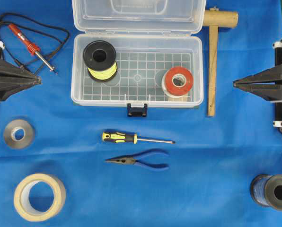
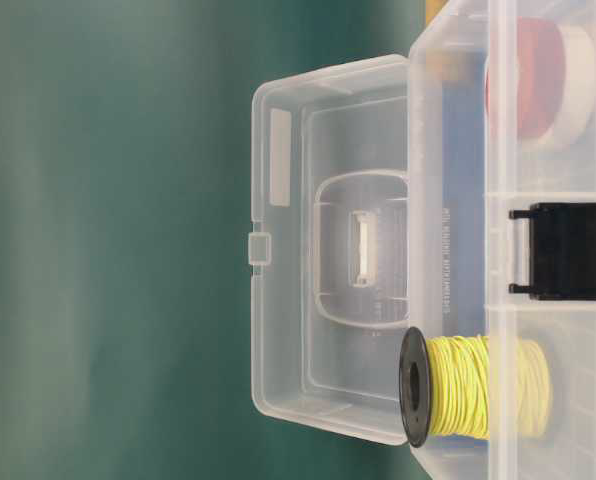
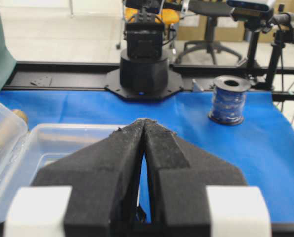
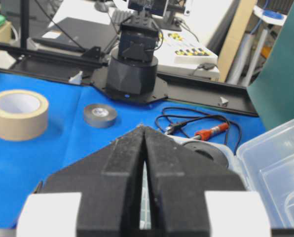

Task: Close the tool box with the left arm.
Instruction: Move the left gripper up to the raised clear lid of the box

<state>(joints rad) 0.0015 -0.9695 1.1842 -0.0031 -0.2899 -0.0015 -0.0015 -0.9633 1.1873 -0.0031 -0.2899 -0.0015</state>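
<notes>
The clear tool box (image 1: 136, 101) stands at the back middle of the blue cloth with its lid (image 1: 136, 14) swung open to the far side and its black latch (image 1: 136, 110) hanging at the front. A yellow wire spool (image 1: 100, 59) and a red and white tape roll (image 1: 178, 81) sit on its gridded floor. My left gripper (image 1: 39, 80) is shut and empty, left of the box and apart from it. My right gripper (image 1: 234, 84) is shut and empty, right of the box. The open lid (image 2: 328, 250) also shows in the table-level view. The fingertips meet in both wrist views, left (image 3: 144, 121) and right (image 4: 143, 127).
A soldering iron (image 1: 31, 46) with its cord lies at the back left and a wooden mallet (image 1: 213, 56) right of the box. A screwdriver (image 1: 131, 138) and pliers (image 1: 141, 161) lie in front. A grey tape roll (image 1: 19, 134), masking tape (image 1: 39, 196) and a blue wire spool (image 1: 272, 191) sit nearer.
</notes>
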